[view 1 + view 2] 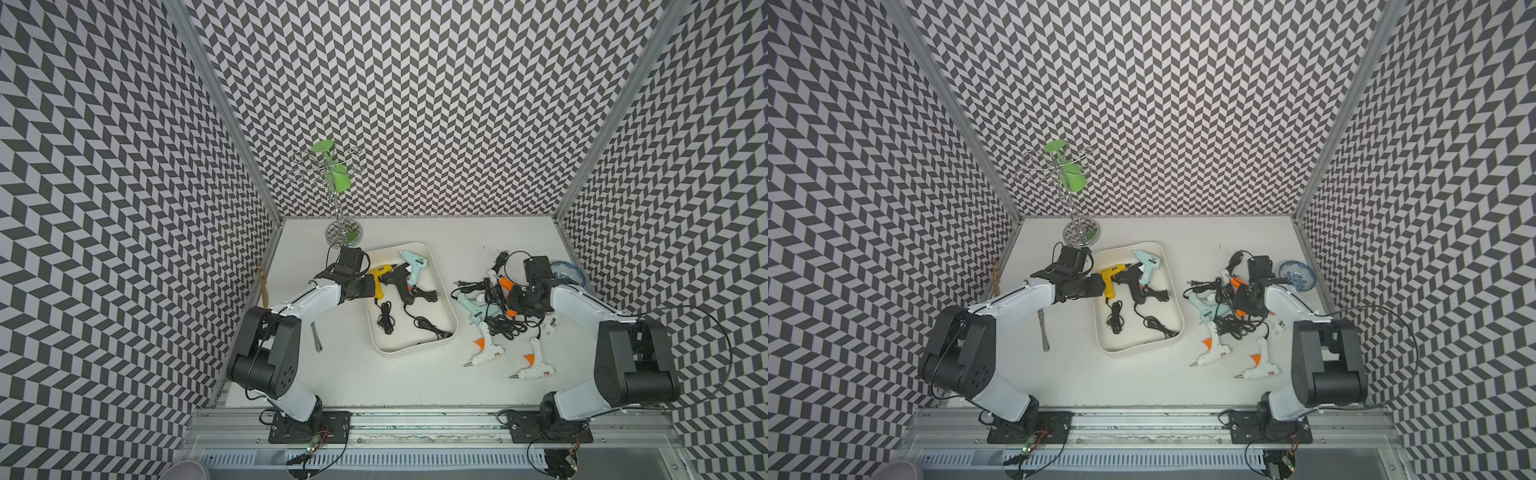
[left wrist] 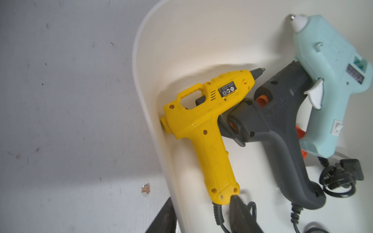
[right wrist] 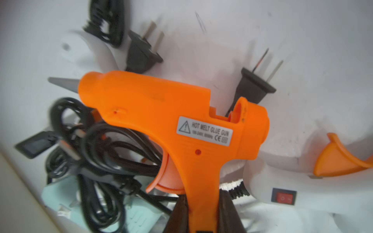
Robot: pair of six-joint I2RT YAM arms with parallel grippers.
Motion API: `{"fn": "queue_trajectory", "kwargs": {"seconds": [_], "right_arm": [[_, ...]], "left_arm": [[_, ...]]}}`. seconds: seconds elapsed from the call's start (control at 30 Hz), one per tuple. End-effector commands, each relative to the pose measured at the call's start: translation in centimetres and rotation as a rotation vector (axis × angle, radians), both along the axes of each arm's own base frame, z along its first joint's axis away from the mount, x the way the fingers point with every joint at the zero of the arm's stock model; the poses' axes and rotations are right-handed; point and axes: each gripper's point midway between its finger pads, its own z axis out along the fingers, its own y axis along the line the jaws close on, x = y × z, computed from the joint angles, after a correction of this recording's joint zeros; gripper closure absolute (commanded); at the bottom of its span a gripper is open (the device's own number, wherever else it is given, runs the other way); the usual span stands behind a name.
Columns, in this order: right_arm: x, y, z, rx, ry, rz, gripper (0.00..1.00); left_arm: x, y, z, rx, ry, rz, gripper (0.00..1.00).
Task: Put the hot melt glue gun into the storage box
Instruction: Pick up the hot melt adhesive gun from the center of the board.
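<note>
Right gripper [image 3: 203,196] is clamped tight on the handle of the orange hot melt glue gun [image 3: 161,113] — both black fingers [image 3: 179,215] squeeze the grip just below the trigger, with the label side facing the wrist camera. That gun is in the pile on the robot's right side of the table [image 1: 374,382], over a tangle of black cords [image 3: 105,153], with two plugs [image 3: 141,52] beside its barrel. Can't tell if it's clear of the tabletop.

It's outside the storage box [image 1: 401,338] and well apart from it. The cream box sits mid-table and already has three guns inside: a yellow gun [image 2: 201,125] against the wall, a dark grey gun [image 2: 282,125] touching it, and a pale blue gun [image 2: 327,80] lying partly over the grey.

Left gripper [image 1: 361,287] hangs at the box's left rim with its jaws part-way apart — one finger outside the wall, one inside by the yellow gun's butt, nothing pinched. Two white guns [image 1: 484,349] with orange triggers lie at the front of the pile. A blue-patterned bowl [image 1: 569,272] sits just behind the right arm's wrist.
</note>
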Motion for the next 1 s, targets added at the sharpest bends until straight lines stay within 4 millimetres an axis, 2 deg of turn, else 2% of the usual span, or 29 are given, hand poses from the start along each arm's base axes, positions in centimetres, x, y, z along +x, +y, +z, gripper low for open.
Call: {"fn": "queue_trajectory", "kwargs": {"seconds": [0.0, 0.13, 0.4, 0.5, 0.7, 0.83, 0.97], "right_arm": [[2.6, -0.5, 6.4, -0.032, -0.173, 0.003, 0.91], [4.2, -0.1, 11.0, -0.026, -0.266, 0.03, 0.92], [5.5, 2.4, 16.4, -0.015, -0.349, 0.114, 0.94], [5.9, 4.0, 18.7, -0.018, -0.386, 0.154, 0.95], [6.5, 9.5, 23.1, 0.023, -0.471, 0.262, 0.95], [6.2, 15.2, 25.6, 0.087, -0.515, 0.373, 0.95], [5.7, 20.8, 26.8, 0.136, -0.532, 0.477, 0.95]], "left_arm": [[1.0, -0.6, 1.3, -0.021, -0.046, -0.017, 0.54], [1.1, -0.5, 0.9, -0.017, -0.039, -0.015, 0.54], [1.2, -0.3, 0.9, -0.016, -0.04, -0.01, 0.54], [1.2, -0.1, 0.9, -0.013, -0.039, -0.006, 0.54], [1.1, 0.0, 0.8, -0.009, -0.035, -0.004, 0.54], [1.0, 0.1, 0.8, -0.006, -0.037, 0.001, 0.54], [1.0, 0.2, 0.7, -0.005, -0.035, 0.003, 0.54]]}}
